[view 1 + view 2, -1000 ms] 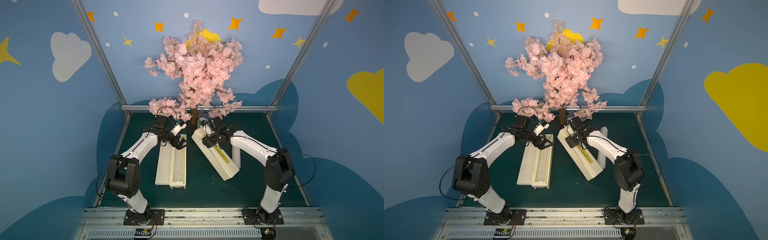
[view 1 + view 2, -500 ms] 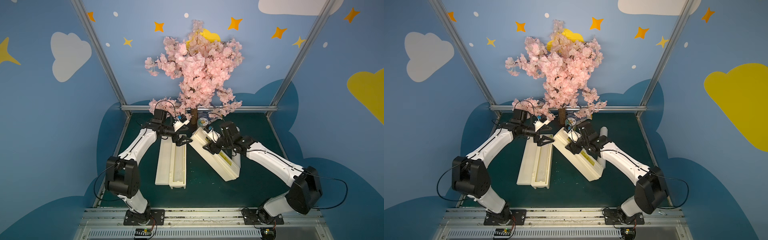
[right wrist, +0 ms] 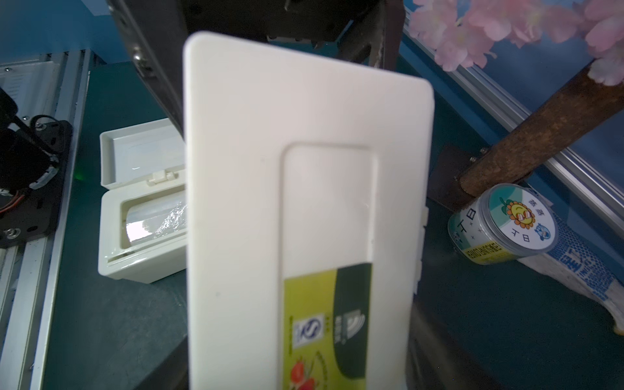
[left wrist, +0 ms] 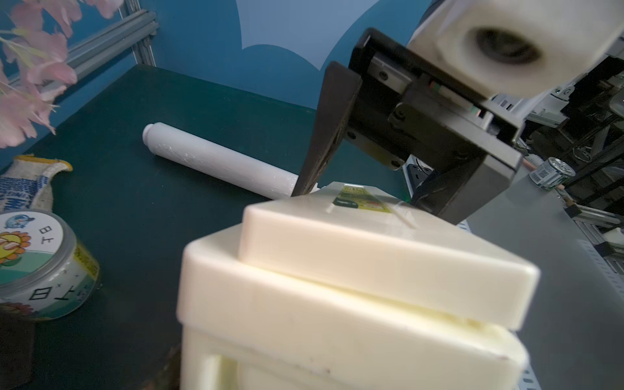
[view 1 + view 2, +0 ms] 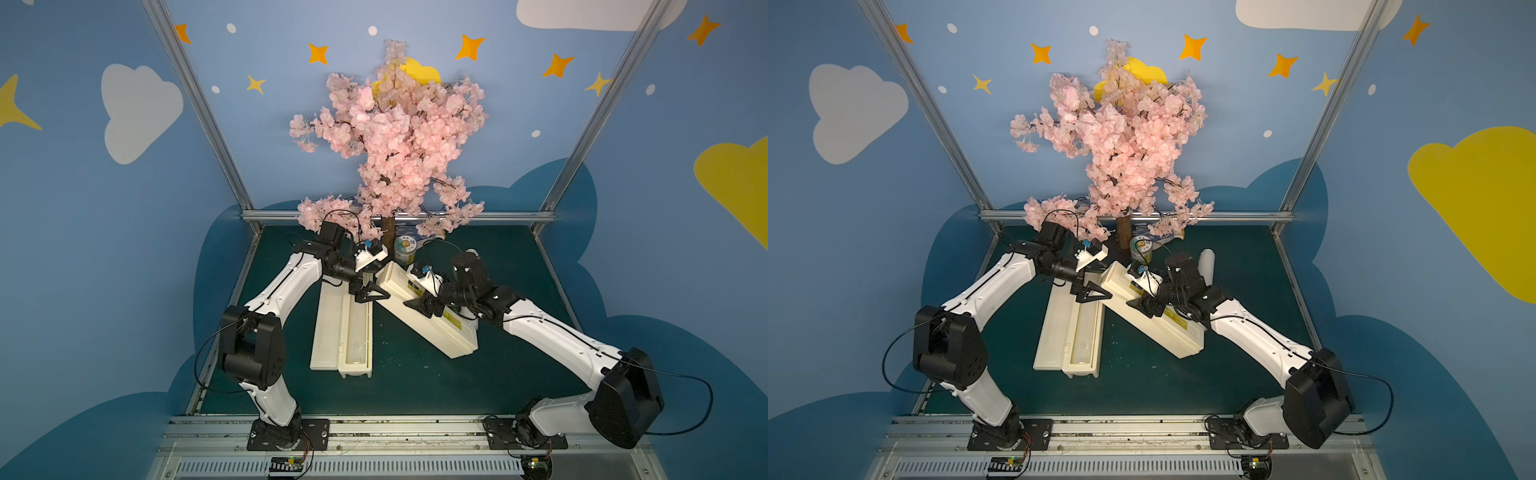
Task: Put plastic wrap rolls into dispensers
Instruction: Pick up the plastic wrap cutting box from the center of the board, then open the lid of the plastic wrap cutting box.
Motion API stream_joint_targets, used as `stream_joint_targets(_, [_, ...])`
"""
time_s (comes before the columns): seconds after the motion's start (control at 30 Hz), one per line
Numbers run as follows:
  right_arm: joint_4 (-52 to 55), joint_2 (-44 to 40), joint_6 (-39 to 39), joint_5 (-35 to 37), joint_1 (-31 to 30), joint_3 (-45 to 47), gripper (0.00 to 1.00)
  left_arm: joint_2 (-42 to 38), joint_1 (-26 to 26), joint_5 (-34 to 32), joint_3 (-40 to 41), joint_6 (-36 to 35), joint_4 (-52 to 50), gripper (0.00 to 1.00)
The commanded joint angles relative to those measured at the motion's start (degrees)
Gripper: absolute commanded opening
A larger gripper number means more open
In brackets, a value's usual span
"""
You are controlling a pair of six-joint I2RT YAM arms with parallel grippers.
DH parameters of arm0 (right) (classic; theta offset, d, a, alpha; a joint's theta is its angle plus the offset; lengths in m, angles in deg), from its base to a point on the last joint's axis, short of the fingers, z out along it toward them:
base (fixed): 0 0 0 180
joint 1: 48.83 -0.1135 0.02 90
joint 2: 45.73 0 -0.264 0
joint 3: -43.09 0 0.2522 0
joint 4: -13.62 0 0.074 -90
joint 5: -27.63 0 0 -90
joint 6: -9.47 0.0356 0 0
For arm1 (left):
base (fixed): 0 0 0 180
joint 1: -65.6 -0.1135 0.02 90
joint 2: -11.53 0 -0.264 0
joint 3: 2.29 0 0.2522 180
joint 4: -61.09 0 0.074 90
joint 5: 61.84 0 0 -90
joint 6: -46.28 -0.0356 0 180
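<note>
One dispenser (image 5: 328,332) lies open near the middle with its lid flat to the left. A plastic wrap roll (image 5: 358,332) rests in its trough, and the roll (image 3: 155,219) also shows in the right wrist view. The other dispenser (image 5: 440,324) is held closed above the mat on a diagonal, yellow label up. My right gripper (image 5: 424,302) straddles it about a third of the way from its far end, fingers against both long sides. My left gripper (image 5: 372,293) stands open at that dispenser's far end (image 4: 337,270). A second roll (image 4: 216,162) lies loose on the mat beyond the right arm.
A pink blossom tree stands at the back middle on a brown trunk (image 5: 388,232). A short green-and-white can (image 5: 405,249) sits beside the trunk, by the closed dispenser's far end. A printed cloth (image 3: 580,270) lies behind the can. Metal frame rails (image 5: 395,216) edge the mat.
My right arm has dropped its elbow low and out to the right, and its gripper has lifted the closed dispenser. My left gripper has moved right to that dispenser's far end.
</note>
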Motion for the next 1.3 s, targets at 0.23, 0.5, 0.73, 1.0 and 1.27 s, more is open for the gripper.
stream_joint_targets(0.23, [-6.5, 2.4, -4.3, -3.2, 0.4, -4.2, 0.47, -2.9, 1.0, 3.3, 4.6, 1.2, 5.4, 0.91])
stream_joint_targets(0.5, [-6.8, 2.3, -3.3, -1.7, 0.5, -2.2, 0.58, -4.7, 1.0, 6.4, 7.2, 9.6, 15.3, 0.76])
stream_joint_targets(0.73, [-7.5, 2.1, -3.8, 0.7, 0.1, -1.9, 0.82, -4.7, 1.2, 7.4, 8.0, 15.4, 19.2, 0.69])
stream_joint_targets(1.0, [-16.1, 1.1, -4.3, 12.0, -2.1, 2.3, 0.84, -2.1, 1.3, 8.0, 4.7, 17.9, 13.9, 0.62])
stream_joint_targets(1.27, [-17.7, 3.1, -4.5, 24.7, -4.3, 0.2, 0.65, -2.6, 2.5, 7.0, 5.0, 16.9, 13.6, 0.61])
